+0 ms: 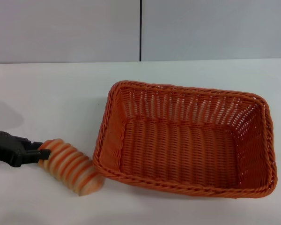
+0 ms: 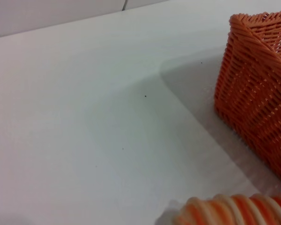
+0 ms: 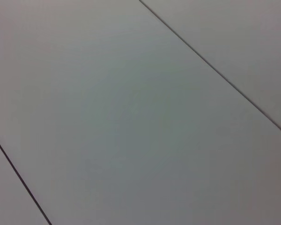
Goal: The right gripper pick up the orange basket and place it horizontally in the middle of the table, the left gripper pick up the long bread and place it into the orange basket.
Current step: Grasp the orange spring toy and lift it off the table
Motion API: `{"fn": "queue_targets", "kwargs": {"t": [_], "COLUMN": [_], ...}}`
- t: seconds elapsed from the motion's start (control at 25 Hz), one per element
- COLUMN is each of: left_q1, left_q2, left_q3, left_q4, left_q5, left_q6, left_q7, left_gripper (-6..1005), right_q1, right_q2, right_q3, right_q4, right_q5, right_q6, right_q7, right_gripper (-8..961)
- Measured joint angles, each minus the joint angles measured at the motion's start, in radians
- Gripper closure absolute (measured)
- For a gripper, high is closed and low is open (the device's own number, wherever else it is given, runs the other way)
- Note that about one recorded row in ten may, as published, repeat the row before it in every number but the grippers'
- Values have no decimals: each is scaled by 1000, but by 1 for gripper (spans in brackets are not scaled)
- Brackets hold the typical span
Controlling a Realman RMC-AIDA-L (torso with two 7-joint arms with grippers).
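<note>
The orange basket (image 1: 187, 140) lies flat and open on the white table (image 1: 51, 93), right of centre, with nothing inside it. The long bread (image 1: 72, 166), striped orange and cream, is at the front left, just outside the basket's near-left corner. My left gripper (image 1: 43, 152) comes in from the left edge and is closing on the bread's left end. In the left wrist view the bread (image 2: 234, 211) shows at the lower right and the basket's corner (image 2: 257, 98) stands beyond it. My right gripper is out of view.
A grey panelled wall (image 1: 140, 28) with a vertical seam runs behind the table. The right wrist view shows only grey panels (image 3: 131, 112) with dark seams. Bare tabletop stretches left of and behind the basket.
</note>
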Motion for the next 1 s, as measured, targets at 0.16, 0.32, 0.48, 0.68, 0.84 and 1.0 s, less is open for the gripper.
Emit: {"fn": "queue_targets", "kwargs": {"t": [0.16,0.32,0.48,0.68,0.84,1.0], "left_q1": [1,6,7,3,2,-13], "left_q2": [0,2,-7,-21,-36,-62], "left_q3": [0,-1,-50,-116,-155,-255], "left_q4": [-1,3,15,14,29,48], "left_q5": [0,-4,-3,-9,-10,-42], "left_q6": [0,-2,-27,-78,-125,-208], "left_q7": [4,6,7,7,7,9], "left_gripper": [682,723,756,804,820,837], "right_q1": [0,1,1,2,8,15], "right_q2": [1,3,6,8,9,9], "right_q3": [0,1,2,2,2,2], "right_q4": [0,0,0,-2,-12,-18], "right_q5": [1,1,1,1,1,1], "right_q6": [-2,-2,-3,-4,-4,-4], "right_q7": [3,5,5,5,5,5], "right_gripper": [529,528,528,529,529,529]}}
